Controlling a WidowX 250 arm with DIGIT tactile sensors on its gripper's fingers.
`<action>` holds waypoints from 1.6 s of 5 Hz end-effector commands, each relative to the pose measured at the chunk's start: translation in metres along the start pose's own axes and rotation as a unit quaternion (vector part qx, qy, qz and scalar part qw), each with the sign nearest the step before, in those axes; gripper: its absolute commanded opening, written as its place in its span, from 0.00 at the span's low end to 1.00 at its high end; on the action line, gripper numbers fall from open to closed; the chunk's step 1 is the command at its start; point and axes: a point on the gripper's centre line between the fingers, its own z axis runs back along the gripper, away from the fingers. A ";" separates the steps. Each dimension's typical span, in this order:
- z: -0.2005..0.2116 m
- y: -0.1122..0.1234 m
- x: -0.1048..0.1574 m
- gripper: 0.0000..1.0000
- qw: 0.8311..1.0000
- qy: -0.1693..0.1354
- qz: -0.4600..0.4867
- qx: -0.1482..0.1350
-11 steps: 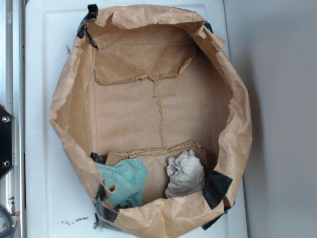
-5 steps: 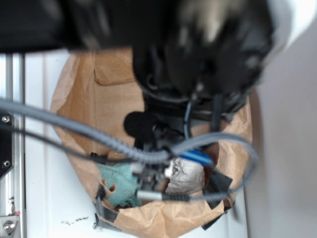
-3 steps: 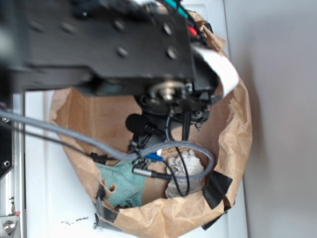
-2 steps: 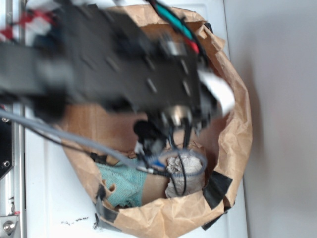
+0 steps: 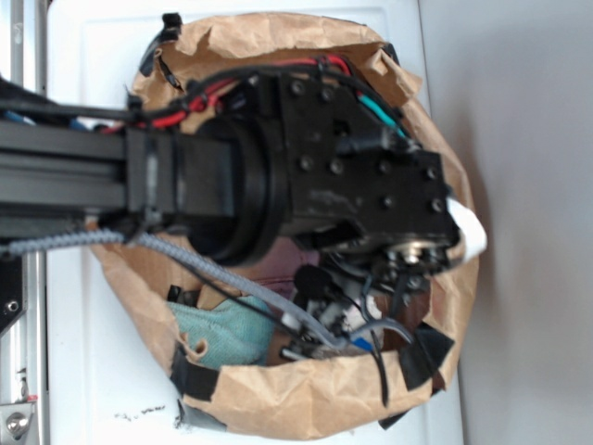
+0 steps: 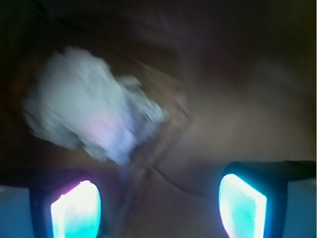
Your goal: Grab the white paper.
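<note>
In the wrist view the white paper (image 6: 89,114) is a blurred, lumpy pale wad at the upper left, lying on the brown floor of the bag. My gripper (image 6: 158,208) is open. Its two glowing fingertips (image 6: 74,208) stand far apart at the bottom corners with only bag floor between them. The wad lies ahead of the left fingertip and touches neither one. In the exterior view the black wrist of the arm (image 5: 371,204) hangs over the lower right of the bag and hides the white paper.
The big brown paper bag (image 5: 306,399) rings the whole work area, its walls close around the arm. A teal cloth (image 5: 222,334) lies inside at the lower left. Black tape (image 5: 422,357) patches the rim. Grey and black cables (image 5: 185,255) trail across the bag.
The arm has swung in over the bag and moved toward the lower right corner. It now covers the white paper in the exterior view. The paper and cloth have not moved.
</note>
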 end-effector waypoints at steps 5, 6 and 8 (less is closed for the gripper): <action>-0.040 -0.063 0.026 1.00 0.992 -0.049 -0.112 -0.002; -0.048 -0.060 0.025 0.00 0.995 -0.045 -0.093 -0.002; -0.010 -0.057 0.010 0.00 0.995 -0.082 -0.054 0.003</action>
